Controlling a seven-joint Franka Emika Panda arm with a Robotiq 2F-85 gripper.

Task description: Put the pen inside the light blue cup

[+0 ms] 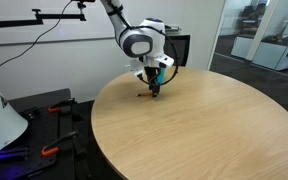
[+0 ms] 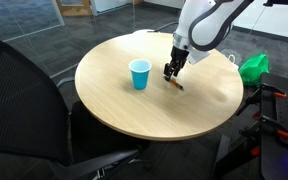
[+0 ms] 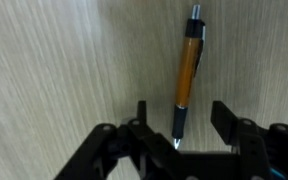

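The pen (image 3: 188, 75) lies flat on the round wooden table (image 2: 184, 110), with an orange barrel and a dark grip end. In the wrist view its dark tip lies between my open fingers. My gripper (image 3: 180, 115) is low over the table, straddling the pen's tip end and not closed on it. In an exterior view the gripper (image 2: 170, 72) hangs just above the pen (image 2: 176, 86). The light blue cup (image 2: 139, 74) stands upright on the table, a short way to the side of the gripper. In an exterior view the gripper (image 1: 154, 88) hides the cup.
A black chair (image 2: 29, 110) stands at the table's near edge. A green object (image 2: 252, 67) sits beyond the table's edge. In an exterior view the black chair's back shows behind the table. A cart with tools (image 1: 44, 120) stands beside it.
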